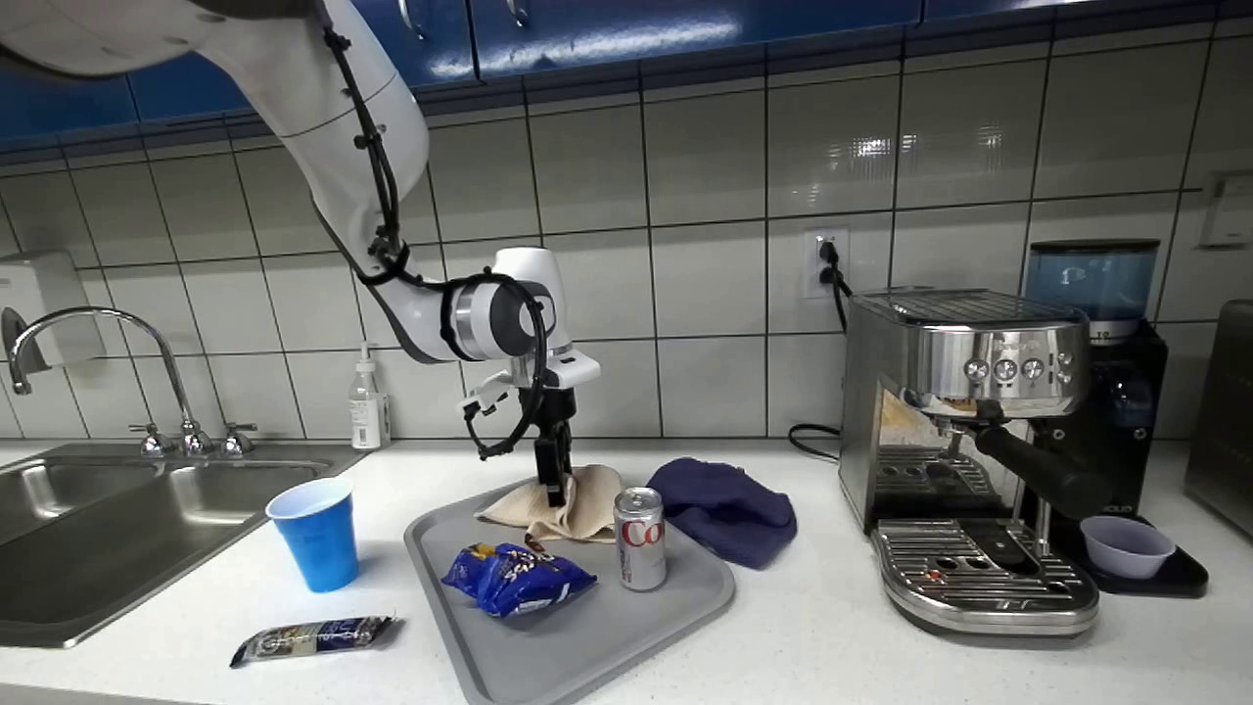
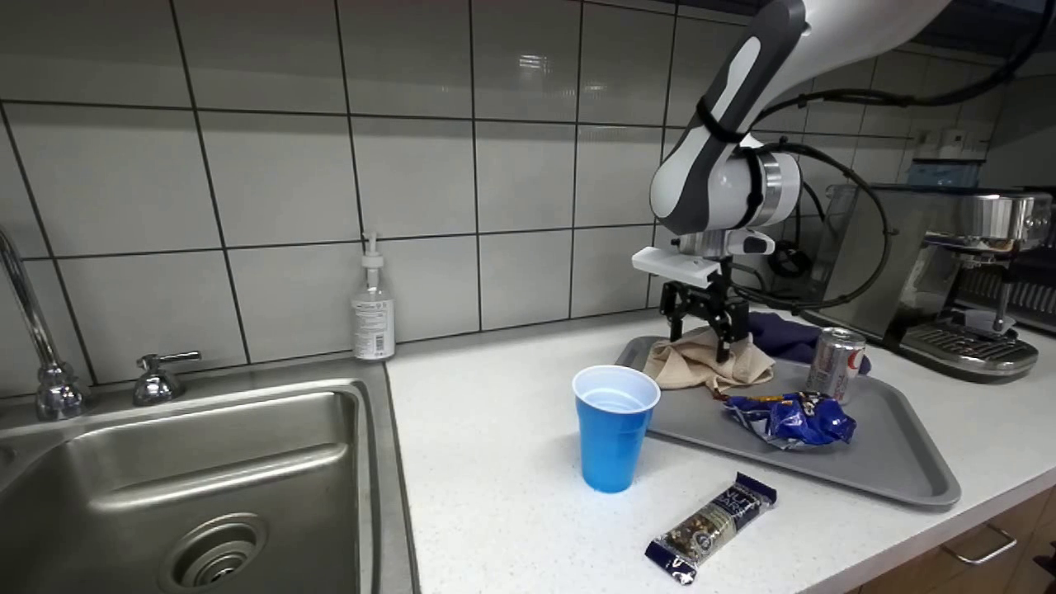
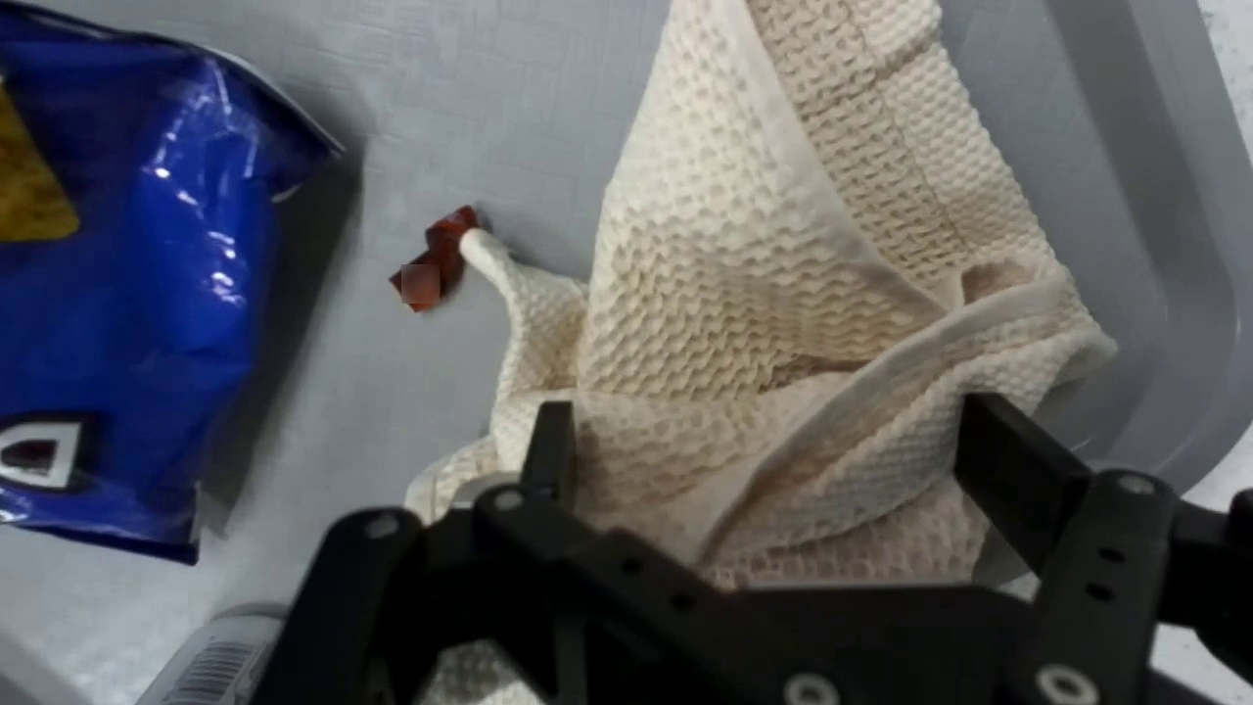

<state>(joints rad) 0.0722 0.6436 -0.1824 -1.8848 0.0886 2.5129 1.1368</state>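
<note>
My gripper (image 3: 768,431) is open and points down over a crumpled beige cloth (image 3: 744,245). In the wrist view its fingers stand apart with the cloth spread between them; whether the tips touch it I cannot tell. In both exterior views the gripper (image 1: 555,494) (image 2: 700,345) is low over the cloth (image 1: 597,499) (image 2: 685,367), at the back of a grey tray (image 1: 597,661) (image 2: 891,450). A blue snack bag (image 1: 524,580) (image 3: 147,294) and a silver soda can (image 1: 641,548) (image 2: 836,363) are also on the tray. A small red-brown scrap (image 3: 440,257) lies beside the cloth.
A dark blue cloth (image 1: 729,514) lies at the tray's back edge. A blue cup (image 1: 318,539) (image 2: 610,437) and a wrapped nut bar (image 2: 711,528) stand and lie beside the tray. A sink (image 2: 379,462), soap bottle (image 2: 373,318) and espresso machine (image 1: 964,460) flank the counter; a tiled wall is behind.
</note>
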